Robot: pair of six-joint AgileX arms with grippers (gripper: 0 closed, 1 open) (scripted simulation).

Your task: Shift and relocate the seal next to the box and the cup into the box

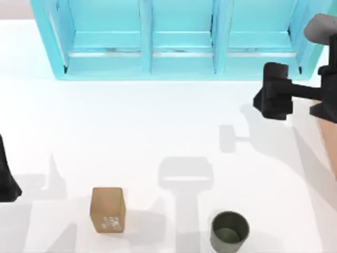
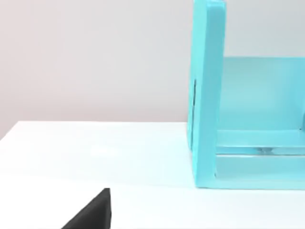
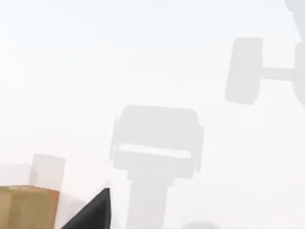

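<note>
Nearest you, at the front edge of the white desk (image 1: 131, 132), the seal (image 1: 108, 210) stands left of centre, a tan wooden block with its whitish carved mark on the face toward you. The cup (image 1: 229, 231), dark olive-grey and upright with its mouth open upward, sits to the seal's right, well apart from it, also at the front edge. Both rest on the bare desk with grey arm shadows between and behind them. In the right wrist view the seal (image 3: 28, 207) shows as a tan corner beside one dark fingertip. Your left arm is parked at the desk's far left edge, about level with the seal; only a dark sliver of the left gripper (image 1: 7, 176) is in frame, and you cannot tell whether its jaws are released or clenched. In the left wrist view one dark fingertip pokes in above the desk (image 2: 95, 152), and beyond it stands the end wall of the cabinet (image 2: 207, 95). Farther back on the right, the right gripper (image 1: 274, 92) hangs above the desk, well apart from seal and cup, with nothing near it; its jaws cannot be read either. Just past it at the right edge a tan-orange strip of the box (image 1: 329, 142) is visible, mostly cut off by the frame. Along the back edge stands the turquoise cabinet (image 1: 179, 39) with three open compartments facing forward.
</note>
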